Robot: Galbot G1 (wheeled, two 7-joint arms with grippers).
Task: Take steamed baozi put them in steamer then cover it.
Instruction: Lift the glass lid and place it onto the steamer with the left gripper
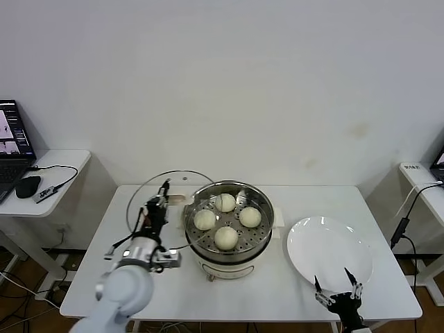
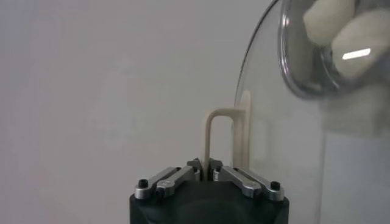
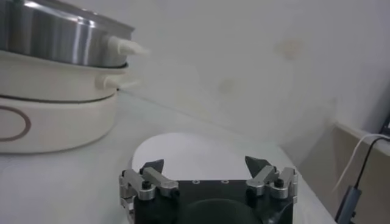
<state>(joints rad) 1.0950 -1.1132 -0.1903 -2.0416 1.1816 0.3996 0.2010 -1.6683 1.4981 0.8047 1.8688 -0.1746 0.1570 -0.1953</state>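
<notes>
The steamer (image 1: 229,258), a shiny steel pot on a cream base, stands mid-table with several cream-white baozi (image 1: 226,237) on its perforated tray. Just left of it my left gripper (image 1: 165,189) is shut on the cream handle (image 2: 210,128) of the cover (image 1: 182,183). The clear glass lid is lifted and tilted on edge beside the pot's rim. In the left wrist view the cover (image 2: 274,152) stands close by, and baozi (image 2: 359,39) show through the glass. My right gripper (image 1: 336,285) hangs open and empty at the near edge of the white plate (image 1: 326,246). The right wrist view shows that gripper (image 3: 206,164), the plate (image 3: 195,149) and the steamer (image 3: 61,36).
The white table (image 1: 229,295) carries only the steamer and the bare plate. A side desk at the left holds a laptop (image 1: 14,135) and a mouse (image 1: 28,186). Another small desk (image 1: 420,180) with a dangling cable stands at the right.
</notes>
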